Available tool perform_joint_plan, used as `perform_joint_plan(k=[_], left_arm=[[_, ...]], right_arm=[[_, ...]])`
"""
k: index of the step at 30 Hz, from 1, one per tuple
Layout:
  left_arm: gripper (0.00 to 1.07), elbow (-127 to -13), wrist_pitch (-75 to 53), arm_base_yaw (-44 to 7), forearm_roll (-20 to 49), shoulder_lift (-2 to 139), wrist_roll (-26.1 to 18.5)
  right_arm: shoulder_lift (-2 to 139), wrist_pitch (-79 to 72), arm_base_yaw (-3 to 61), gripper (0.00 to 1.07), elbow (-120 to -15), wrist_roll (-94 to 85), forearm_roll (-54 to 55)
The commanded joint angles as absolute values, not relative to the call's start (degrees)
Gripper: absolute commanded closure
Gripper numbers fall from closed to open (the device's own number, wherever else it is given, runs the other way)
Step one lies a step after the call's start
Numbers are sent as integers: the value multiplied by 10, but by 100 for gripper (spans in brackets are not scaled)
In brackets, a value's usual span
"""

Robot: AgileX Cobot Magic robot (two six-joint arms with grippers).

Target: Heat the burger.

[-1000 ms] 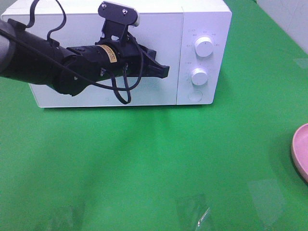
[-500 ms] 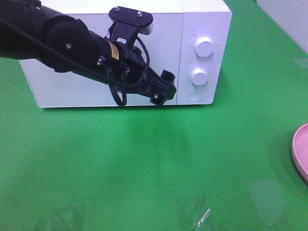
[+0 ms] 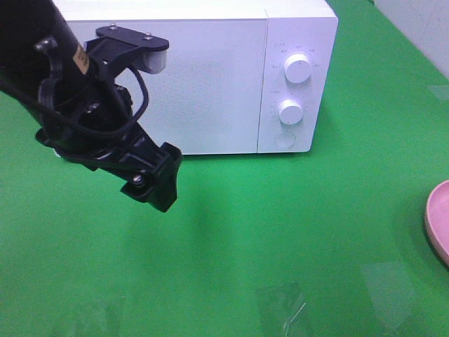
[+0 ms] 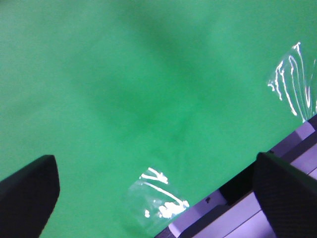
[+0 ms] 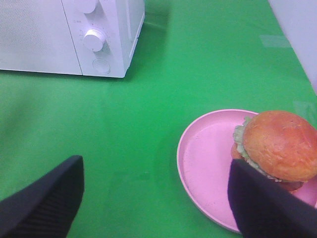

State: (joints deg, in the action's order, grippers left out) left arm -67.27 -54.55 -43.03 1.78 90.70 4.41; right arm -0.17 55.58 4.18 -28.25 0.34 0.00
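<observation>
The burger (image 5: 280,144), with a golden-brown bun and green lettuce, sits on the far side of a round pink plate (image 5: 208,163) in the right wrist view. Only the plate's edge (image 3: 440,219) shows at the right edge of the exterior view, and the burger is out of that view. The white microwave (image 3: 210,70) stands at the back with its door shut. My left gripper (image 3: 153,191) hangs open and empty over the green cloth in front of the microwave's left part; its fingers (image 4: 29,188) stand wide apart. My right gripper (image 5: 153,198) is open and empty, short of the plate.
The microwave has two knobs (image 3: 298,69) and a round button (image 3: 284,139) on its right panel; it also shows in the right wrist view (image 5: 49,29). Shiny clear tape patches (image 3: 280,309) lie on the green cloth near the front edge.
My left arm has swung away from the microwave door, moving left and toward the front, and now points down at the cloth. The microwave and plate have not moved.
</observation>
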Motion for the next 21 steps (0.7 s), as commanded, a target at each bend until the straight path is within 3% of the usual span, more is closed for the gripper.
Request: perform_joint_plan(k=[1, 7, 8, 11, 13, 14, 15, 16, 17, 21], left_arm=[[7, -676, -579, -424, 0, 890, 64], [8, -676, -631, -334, -12, 856, 68], [8, -674, -645, -294, -12, 845, 58], [8, -667, -651, -251, -9, 831, 44], [8, -641, -647, -180, 0, 807, 17], [8, -641, -647, -180, 0, 807, 17], [8, -617, -647, -132, 16, 789, 0], [8, -617, -647, -132, 16, 789, 0], [8, -589, -644, -94, 33, 769, -12], [8, -525, -614, -54, 58, 714, -12]], right_arm=[[-18, 551, 40, 32, -281, 0, 0], [-18, 551, 40, 32, -281, 0, 0], [-18, 551, 40, 32, -281, 0, 0], [-18, 551, 40, 32, -281, 0, 0], [-18, 551, 40, 32, -281, 0, 0], [-18, 551, 40, 32, -281, 0, 0], [-18, 551, 40, 32, -281, 0, 0], [-18, 551, 40, 32, -281, 0, 0], [-18, 551, 40, 32, -281, 0, 0], [-18, 551, 40, 32, -281, 0, 0]])
